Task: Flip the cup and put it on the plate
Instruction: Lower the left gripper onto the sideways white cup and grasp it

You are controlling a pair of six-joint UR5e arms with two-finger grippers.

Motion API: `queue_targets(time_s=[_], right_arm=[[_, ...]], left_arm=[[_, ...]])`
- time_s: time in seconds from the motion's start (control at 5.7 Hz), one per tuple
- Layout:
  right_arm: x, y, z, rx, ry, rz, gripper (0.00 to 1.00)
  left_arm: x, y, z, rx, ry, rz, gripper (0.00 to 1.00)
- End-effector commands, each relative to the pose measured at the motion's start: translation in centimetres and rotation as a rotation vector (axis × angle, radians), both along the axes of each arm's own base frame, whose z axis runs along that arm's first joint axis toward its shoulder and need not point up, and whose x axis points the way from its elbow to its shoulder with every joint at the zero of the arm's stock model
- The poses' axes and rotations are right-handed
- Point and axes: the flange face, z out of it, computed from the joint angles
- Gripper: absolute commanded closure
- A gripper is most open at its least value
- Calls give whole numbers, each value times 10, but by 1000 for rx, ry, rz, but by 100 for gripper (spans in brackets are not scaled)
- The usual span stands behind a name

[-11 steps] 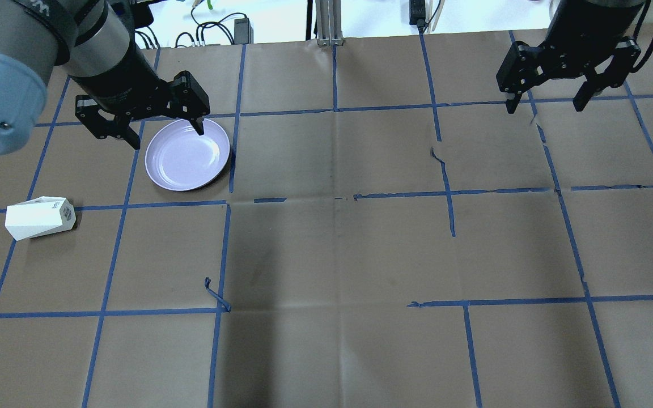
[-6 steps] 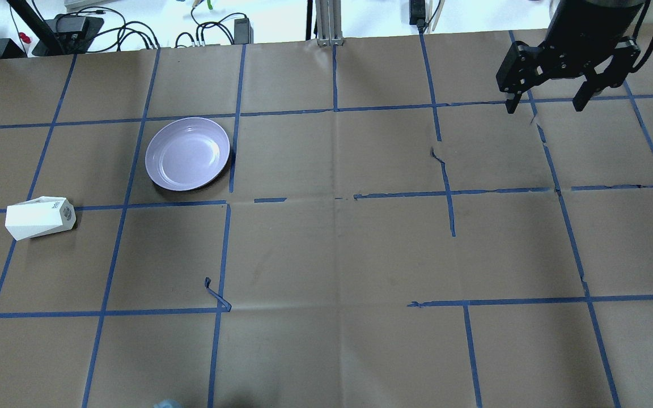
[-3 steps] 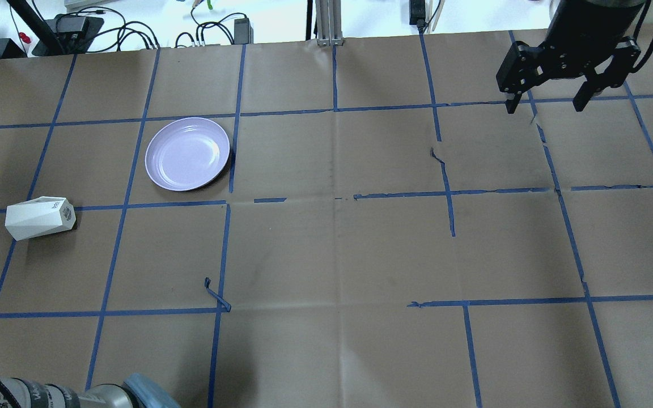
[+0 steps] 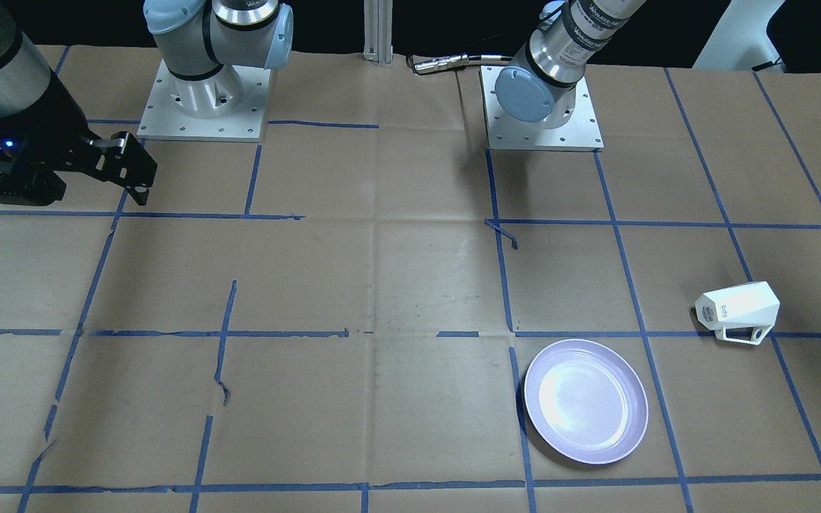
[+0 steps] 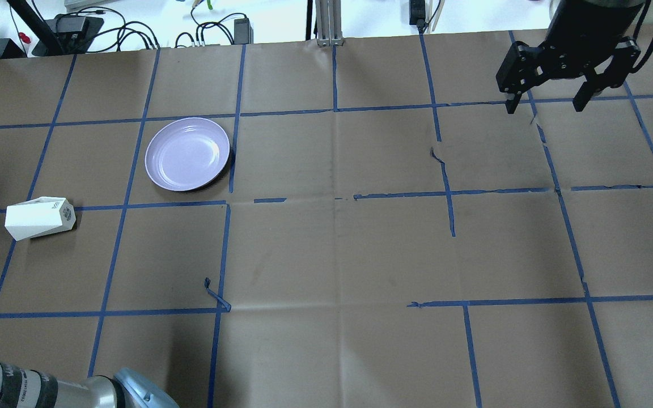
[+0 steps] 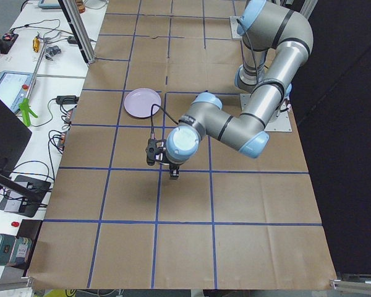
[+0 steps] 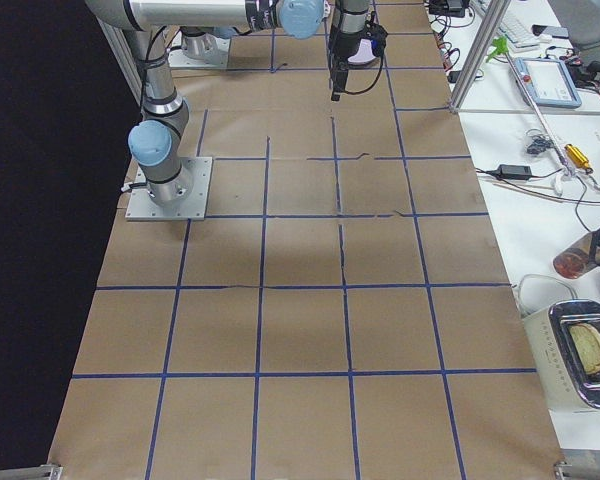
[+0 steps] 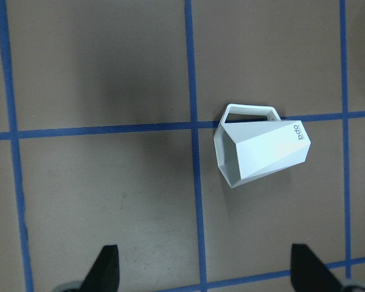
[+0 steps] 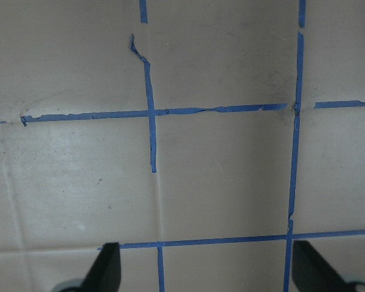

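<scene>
Left jaws hang wide above the cup (image 8: 261,152) lying sideways on the counter (image 8: 109,182); best to close across its flat walls, clear of the handle (image 8: 249,109), while right jaws sit wide, far off.

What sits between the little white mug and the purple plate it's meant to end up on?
Nothing visible does. The cup lies on its side, apart from the plate. Between them there is only bare brown paper, crossed by a blue tape line.
</scene>
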Motion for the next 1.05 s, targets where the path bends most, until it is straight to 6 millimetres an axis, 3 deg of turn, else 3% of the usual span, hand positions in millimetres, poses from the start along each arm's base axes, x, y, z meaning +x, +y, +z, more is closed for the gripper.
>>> queue_targets(time_s=[0.0,0.18,0.53,0.7,0.88], right_arm=[[0,0,0,0,0,0,0],[0,0,0,0,0,0,0],[0,0,0,0,0,0,0],[0,0,0,0,0,0,0],[0,0,0,0,0,0,0]], left_arm=[[22,-11,-81,-28,309,13,1],[22,-16,-132,-63,438,-58,1],[5,-9,-195,-114,622,-185,1],[-1,-11,-218,-120,668,-169,1],[-13,-5,-222,-85,750,-153,1]])
